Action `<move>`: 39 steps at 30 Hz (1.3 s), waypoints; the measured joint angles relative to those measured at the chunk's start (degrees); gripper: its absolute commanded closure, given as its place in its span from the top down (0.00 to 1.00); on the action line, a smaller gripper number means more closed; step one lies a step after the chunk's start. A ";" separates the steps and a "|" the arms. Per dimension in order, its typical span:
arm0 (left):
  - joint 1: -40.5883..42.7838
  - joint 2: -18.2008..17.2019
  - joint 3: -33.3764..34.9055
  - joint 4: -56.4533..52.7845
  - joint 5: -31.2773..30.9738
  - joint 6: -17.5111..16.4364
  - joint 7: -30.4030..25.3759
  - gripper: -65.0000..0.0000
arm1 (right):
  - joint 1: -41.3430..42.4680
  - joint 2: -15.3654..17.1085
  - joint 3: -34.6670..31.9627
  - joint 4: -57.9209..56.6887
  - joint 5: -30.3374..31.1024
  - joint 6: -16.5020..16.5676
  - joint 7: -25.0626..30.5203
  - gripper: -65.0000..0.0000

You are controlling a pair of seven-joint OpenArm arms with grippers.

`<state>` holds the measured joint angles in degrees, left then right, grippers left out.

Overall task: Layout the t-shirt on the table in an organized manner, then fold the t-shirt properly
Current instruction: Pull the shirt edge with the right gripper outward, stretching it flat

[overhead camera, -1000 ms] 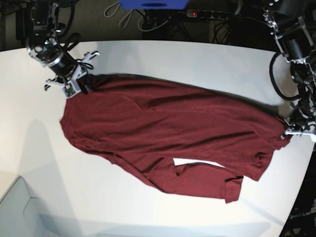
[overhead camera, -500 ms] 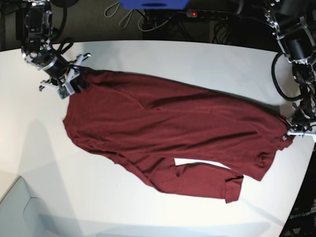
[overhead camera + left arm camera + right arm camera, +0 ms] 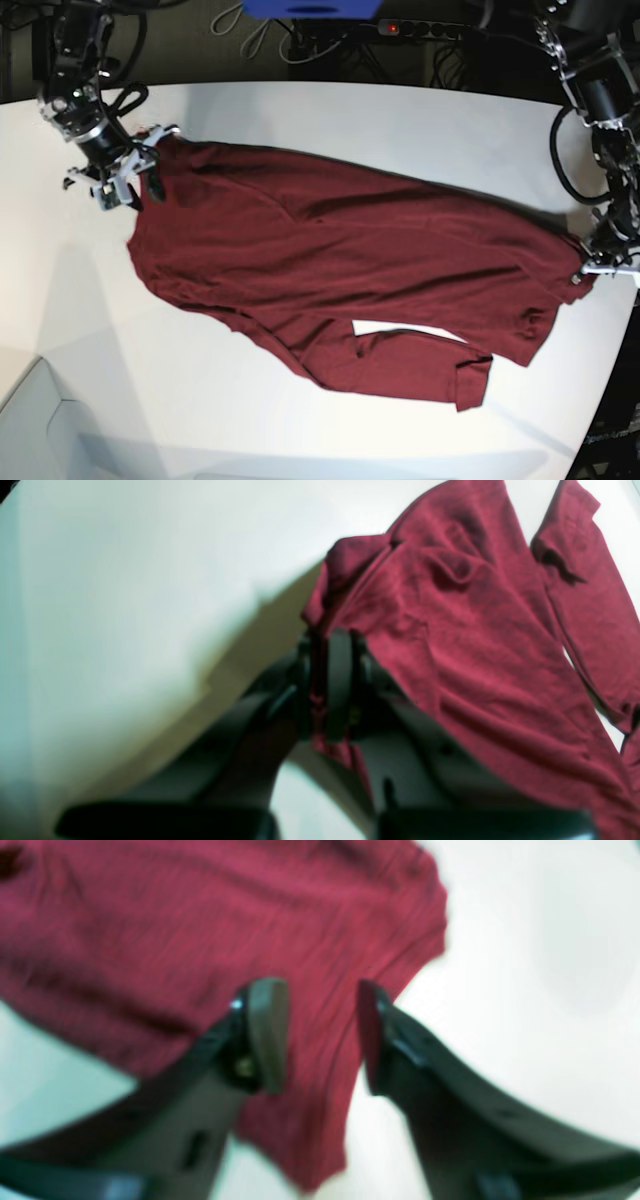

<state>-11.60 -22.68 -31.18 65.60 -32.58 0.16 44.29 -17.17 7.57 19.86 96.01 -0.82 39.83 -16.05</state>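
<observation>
A: Left wrist view first. The left gripper [image 3: 332, 680] is clamped shut on a bunched edge of the t-shirt [image 3: 475, 645], with cloth pinched between the dark pads. The rest of the shirt spreads away to the right over the white table [image 3: 125, 605].

B: What's the risk there?

A: The pinch takes only a small fold. If that arm pulls hard while the far end is loose, I'd expect the whole shirt to slide rather than flatten, or the fold to slip out.

B: And the right wrist view?

A: It's blurred. The right gripper [image 3: 320, 1035] has its jaws parted, and the shirt's corner lies under and between them. I can't see the pads pressing any cloth, so I judge nothing is held.

B: So that end is free.

A: It looks that way. If the jaws close here, they may catch too much fabric or only the top layer.

B: Base view?

A: The shirt lies diagonally across the table, one end at the right gripper [image 3: 128, 172] on the view's left and the other at the left gripper [image 3: 592, 262] near the table's right edge. A sleeve is crumpled along the lower side.

B: That edge worries me.

A: Me too. A tug outward could drag cloth off the table, and the doubled sleeve could get folded in crooked.
</observation>
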 measured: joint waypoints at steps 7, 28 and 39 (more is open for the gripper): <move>-0.02 0.00 0.00 0.00 -0.09 0.00 0.02 0.00 | -5.46 -1.90 0.11 3.02 0.24 0.22 0.70 0.71; 0.31 0.00 0.11 0.00 0.09 0.00 0.00 0.00 | -6.82 -1.57 0.39 -2.86 0.39 0.22 0.61 0.71; 1.40 0.00 -0.13 0.00 0.11 0.00 0.35 0.00 | -4.66 2.16 0.39 -7.48 1.42 0.15 2.62 0.30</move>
<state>-10.20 -22.68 -31.31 65.60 -32.47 0.16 44.64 -21.82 9.74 20.25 88.53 0.60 39.99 -13.43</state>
